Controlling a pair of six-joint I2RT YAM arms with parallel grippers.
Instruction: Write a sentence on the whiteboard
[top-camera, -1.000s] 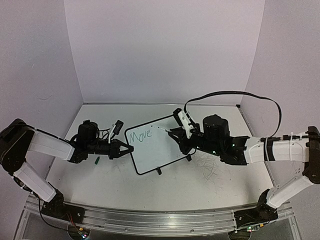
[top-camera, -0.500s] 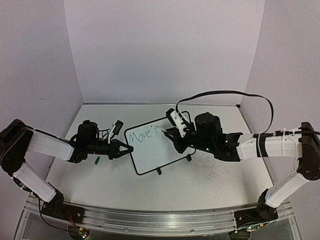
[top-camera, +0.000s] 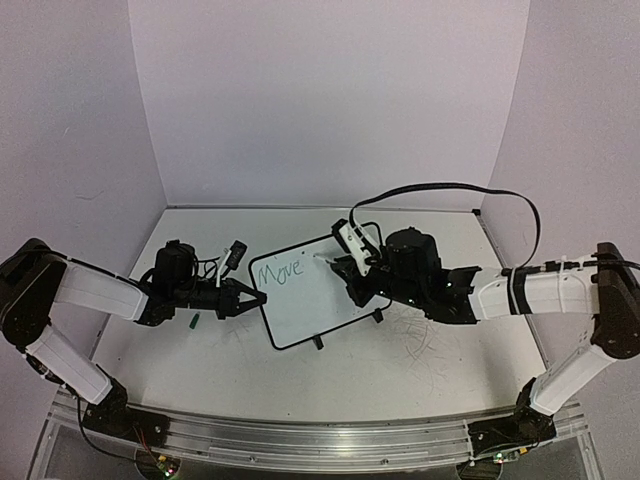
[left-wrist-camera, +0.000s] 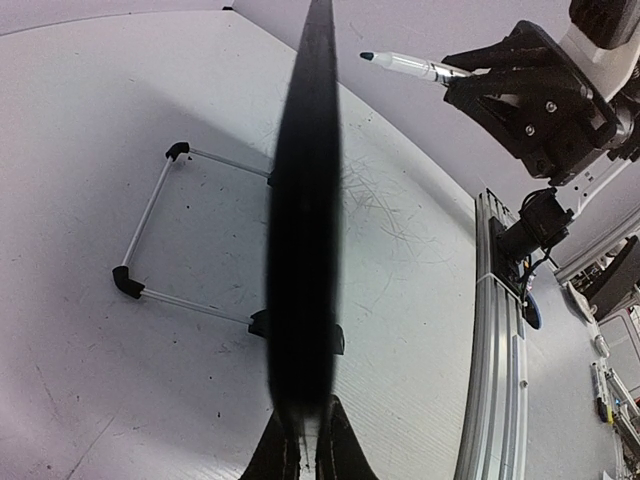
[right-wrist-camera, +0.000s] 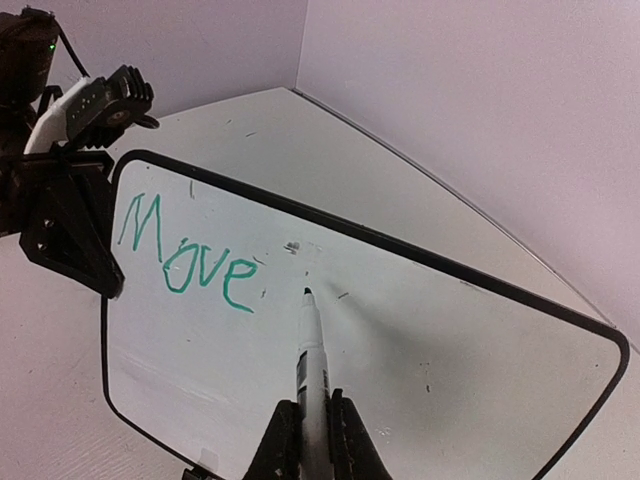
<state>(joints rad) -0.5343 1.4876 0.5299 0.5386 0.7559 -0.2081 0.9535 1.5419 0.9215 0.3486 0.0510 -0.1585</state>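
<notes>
- Standing tilted back near the middle of the tabletop (top-camera: 400, 360), the whiteboard (top-camera: 312, 290) is a glossy white rectangle with rounded corners and a thin black frame.
- Two small black feet (top-camera: 317, 342) show under its lower edge in the top view.
- Behind it, the left wrist view shows a wire stand (left-wrist-camera: 150, 240) of thin silvery rods joined by black corner caps, lying flat on the table.
- The left gripper (left-wrist-camera: 305, 445) is clamped on the board's left edge. That edge shows edge-on as a blurred black strip rising between the dark, tapered fingers (left-wrist-camera: 282, 455).
- The right gripper (right-wrist-camera: 306, 430) is closed around a slim white marker (right-wrist-camera: 312, 365) with a dark pointed tip.
- The tip sits close to the board's face, just right of the final "e". Whether it touches cannot be told.
- The word "Move" (right-wrist-camera: 185, 250) is written in uneven green strokes across the upper left of the board.
- Small grey smudges and specks mark the white face to the right of the writing.
- The tabletop is matte white, scuffed with fine grey scratches.
- A black cable (top-camera: 450, 187) arcs in a smooth loop above the right arm.
</notes>
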